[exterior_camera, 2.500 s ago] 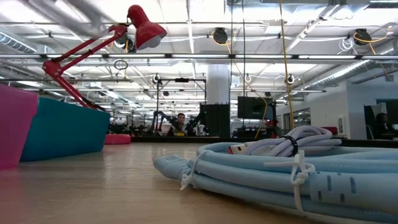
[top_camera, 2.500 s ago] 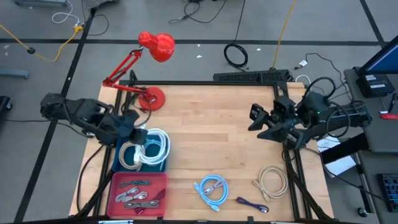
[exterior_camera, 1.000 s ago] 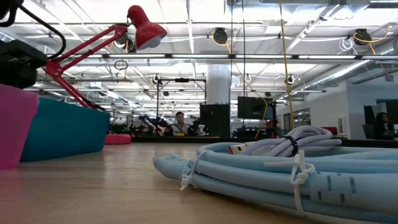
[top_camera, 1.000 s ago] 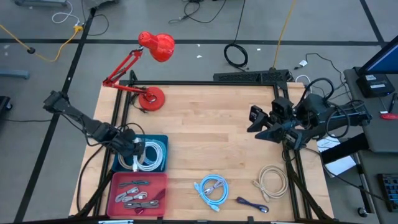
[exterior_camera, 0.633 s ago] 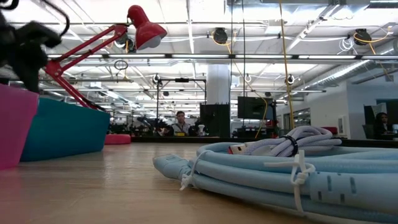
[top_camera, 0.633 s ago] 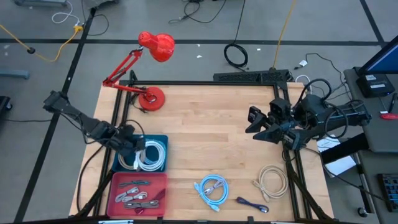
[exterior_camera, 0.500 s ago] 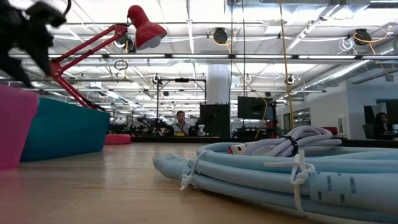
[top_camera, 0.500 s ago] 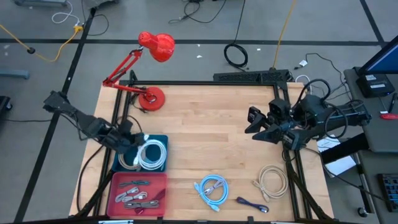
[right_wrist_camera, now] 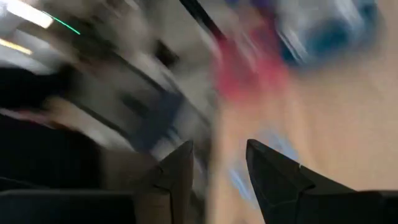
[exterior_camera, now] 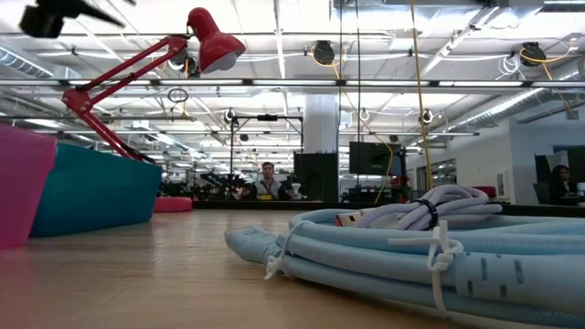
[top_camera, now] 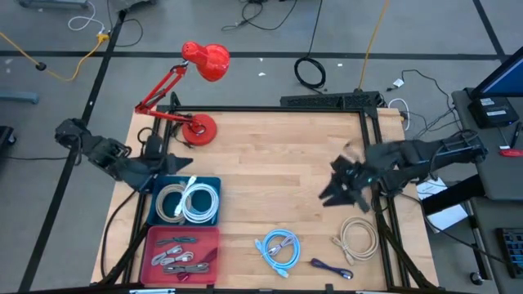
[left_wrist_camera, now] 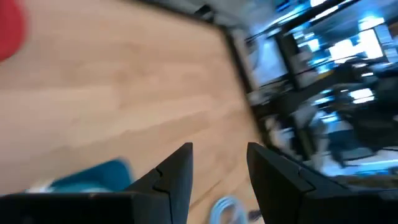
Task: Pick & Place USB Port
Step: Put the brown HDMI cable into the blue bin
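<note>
A white and a beige cable coil (top_camera: pixel 188 201) lie in the teal bin (top_camera: pixel 214 219) at the table's left. My left gripper (top_camera: pixel 181 162) hangs open above the bin's far edge, with nothing between its fingers (left_wrist_camera: pixel 180 163). My right gripper (top_camera: pixel 328 194), blurred, is open over the table's right half, above bare wood. Near the front edge lie a light blue cable coil (top_camera: pixel 279 247), a beige coil (top_camera: pixel 357 237) and a small purple cable (top_camera: pixel 331 268). In the low view the blue coil (exterior_camera: pixel 411 251) fills the foreground and the left gripper (exterior_camera: pixel 64 14) shows at the top left.
A pink bin (top_camera: pixel 181 253) with several grey cables stands in front of the teal bin. A red desk lamp (top_camera: pixel 196 126) stands at the far left corner. A black frame (top_camera: pixel 270 109) borders the table. Bare wood (top_camera: pixel 270 171) spans the middle.
My left gripper has tipped up toward level above the teal bin, moving toward the table's far edge; the white coil stays in the bin. My right gripper has tipped downward and sunk toward the near edge.
</note>
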Robot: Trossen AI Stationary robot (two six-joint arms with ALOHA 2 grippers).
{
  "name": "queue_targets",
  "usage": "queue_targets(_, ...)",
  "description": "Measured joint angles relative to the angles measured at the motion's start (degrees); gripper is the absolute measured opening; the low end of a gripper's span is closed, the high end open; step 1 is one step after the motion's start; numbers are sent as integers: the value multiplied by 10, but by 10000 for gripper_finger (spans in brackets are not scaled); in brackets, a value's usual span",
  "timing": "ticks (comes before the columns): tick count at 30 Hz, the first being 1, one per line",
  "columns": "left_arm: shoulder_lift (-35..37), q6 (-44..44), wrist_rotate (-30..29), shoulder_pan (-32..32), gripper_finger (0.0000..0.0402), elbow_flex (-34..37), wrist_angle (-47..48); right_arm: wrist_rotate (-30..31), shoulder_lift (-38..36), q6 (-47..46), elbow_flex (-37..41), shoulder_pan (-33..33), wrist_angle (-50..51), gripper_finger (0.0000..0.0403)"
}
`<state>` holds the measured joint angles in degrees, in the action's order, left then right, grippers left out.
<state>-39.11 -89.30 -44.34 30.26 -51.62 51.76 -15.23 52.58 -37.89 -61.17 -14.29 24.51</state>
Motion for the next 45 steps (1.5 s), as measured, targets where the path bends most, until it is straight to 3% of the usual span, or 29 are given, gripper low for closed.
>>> queue_targets(4, -11, 71, -16, -2, 152, 0, -57, 94, 0, -58, 13, -57, 227, 139)
queue_targets(8, -27, 94, 16, -7, 152, 0, -51, 120, 0, -203, 51, -119, 305, 139)
queue_targets(14, -71, 124, 81, -2, 152, 0, -60, 124, 26, -328, 122, -213, 183, 138)
queue_targets(22, -159, 148, 131, 23, 152, 0, -99, 122, 133, -448, 189, -286, -15, 134)
queue_targets(33, -234, 185, 146, 33, 152, 0, -196, 112, 238, -647, 190, -361, -28, 134)
queue_targets(38, -242, 193, 148, 32, 152, 0, -215, 74, 269, -667, 190, -380, -10, 134)
queue_targets(45, -243, 191, 148, 32, 152, 0, -224, 106, 278, -673, 190, -383, 3, 134)
